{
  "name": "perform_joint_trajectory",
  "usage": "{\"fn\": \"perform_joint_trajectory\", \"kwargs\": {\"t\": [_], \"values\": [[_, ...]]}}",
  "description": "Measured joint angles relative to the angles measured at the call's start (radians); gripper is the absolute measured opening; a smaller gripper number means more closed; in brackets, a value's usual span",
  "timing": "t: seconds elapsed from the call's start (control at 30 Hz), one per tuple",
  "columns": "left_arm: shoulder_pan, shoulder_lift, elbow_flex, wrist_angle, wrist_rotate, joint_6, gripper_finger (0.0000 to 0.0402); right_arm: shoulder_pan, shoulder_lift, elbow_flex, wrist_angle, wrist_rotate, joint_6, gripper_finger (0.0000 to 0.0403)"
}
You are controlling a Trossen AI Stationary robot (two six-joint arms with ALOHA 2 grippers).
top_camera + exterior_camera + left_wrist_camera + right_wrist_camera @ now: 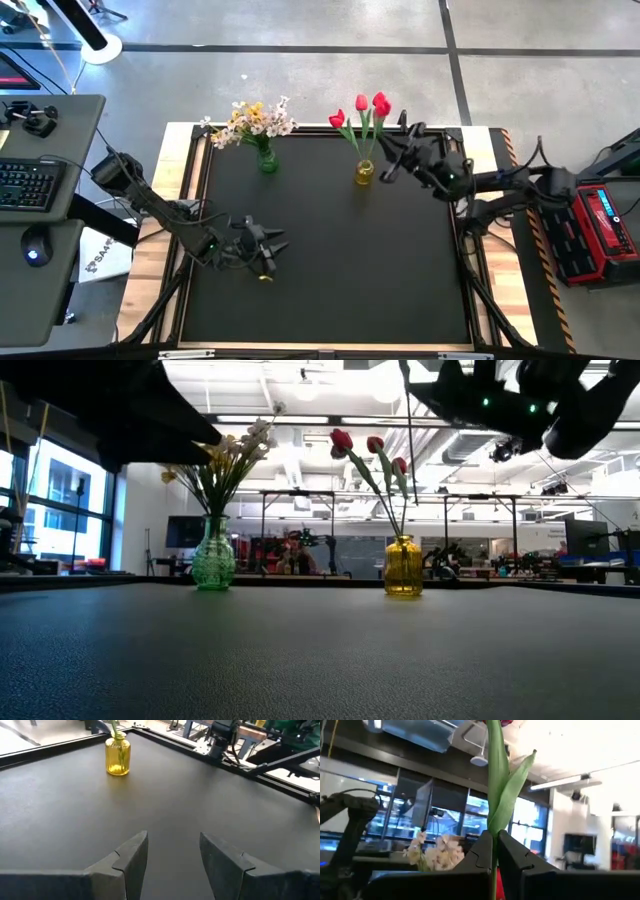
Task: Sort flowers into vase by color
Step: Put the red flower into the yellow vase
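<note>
A yellow glass vase near the table's far edge holds red tulips by their stems. Left of it, a green vase holds white and yellow blossom sprays. My right gripper is above and just right of the yellow vase, shut on one tulip's stem. My left gripper hangs open over the table's left near part, touching nothing. The yellow vase shows far ahead of it. My right gripper pinches the green tulip stem between its two fingers, just under the base of a long leaf. The fingers come from the table's right side and lie across the stem. The stem stands upright, running down toward the yellow vase's mouth.
The black mat is bare between the two arms and toward the near edge. A raised frame borders the mat. A keyboard and mouse lie on a side desk left of the table, and red equipment stands right of it.
</note>
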Motion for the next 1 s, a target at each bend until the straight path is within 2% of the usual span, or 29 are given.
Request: {"fn": "perform_joint_trajectory", "kwargs": {"t": [0.13,0.2,0.27,0.53,0.83,1.0], "values": [[0.006,0.0,0.0,0.007,0.0,0.0,0.0168,-0.099,0.043,-0.006,0.03,-0.148,0.15,0.0],[0.006,0.0,0.0,0.016,0.0,-0.002,0.0168,-0.118,0.084,-0.006,0.108,-0.177,0.181,0.0],[0.006,0.0,0.0,0.032,0.0,0.002,0.0168,-0.122,0.122,-0.006,0.16,-0.18,0.185,0.0],[0.005,0.0,0.0,0.087,0.011,0.069,0.0168,-0.141,0.23,-0.002,0.159,-0.153,0.176,0.0],[0.005,0.0,0.0,0.086,0.011,0.076,0.0168,-0.149,0.243,-0.001,0.158,-0.15,0.167,0.0],[0.005,0.0,0.0,0.086,0.011,0.076,0.0168,-0.149,0.243,-0.001,0.138,-0.15,0.107,0.0]]}}
